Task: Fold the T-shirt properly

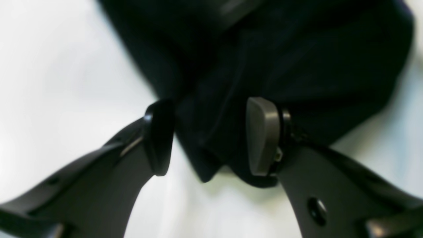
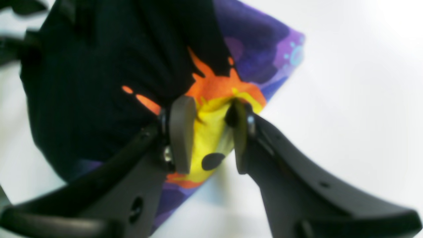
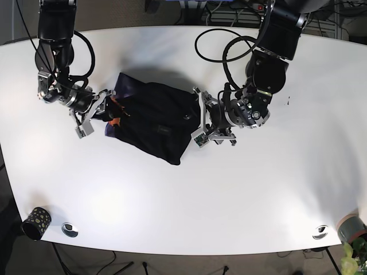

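A black T-shirt (image 3: 155, 117) lies bunched on the white table (image 3: 189, 200), with a purple, orange and yellow print showing at its left end (image 2: 211, 132). My right gripper (image 2: 210, 132) is shut on the printed fabric, yellow cloth filling the gap between its pads; in the base view my right gripper (image 3: 108, 112) is at the shirt's left edge. My left gripper (image 1: 211, 138) is shut on a gathered fold of black cloth (image 1: 264, 59), with creases running into its pads; in the base view my left gripper (image 3: 202, 121) is at the shirt's right edge.
A small dark speckled cup (image 3: 35, 222) stands at the front left corner beside a round disc (image 3: 70, 229). Another disc (image 3: 320, 231) and a grey pot (image 3: 351, 228) are at the front right. Cables hang off the far edge.
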